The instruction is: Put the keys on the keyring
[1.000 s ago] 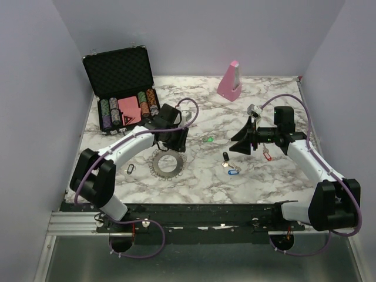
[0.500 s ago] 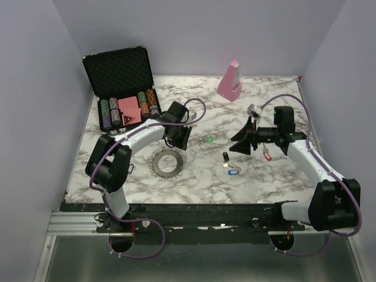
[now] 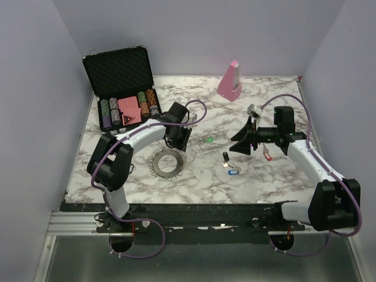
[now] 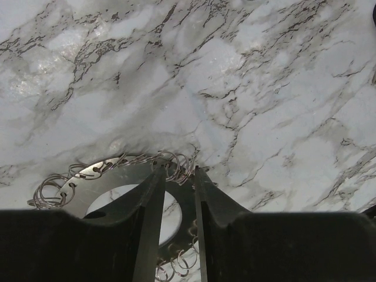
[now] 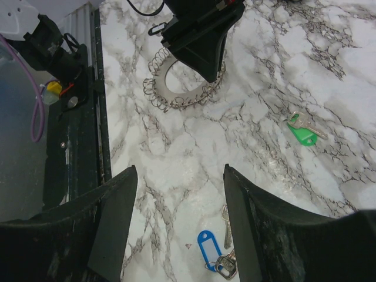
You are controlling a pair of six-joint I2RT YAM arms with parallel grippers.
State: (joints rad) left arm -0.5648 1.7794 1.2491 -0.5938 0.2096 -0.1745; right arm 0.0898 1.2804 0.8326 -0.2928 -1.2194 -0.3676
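A white marble-patterned worktop with dark grey veins fills the enclosure. Plain pale lavender walls close it in at the back, left and right. A black rail runs along the worktop's near edge, with dull grey sheet metal below. The light is even and soft.

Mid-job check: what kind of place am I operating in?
Probably a lab test cell: marble-patterned tabletop boxed in by plain lilac walls, arms bolted to a metal rail, a poker-chip case as prop.
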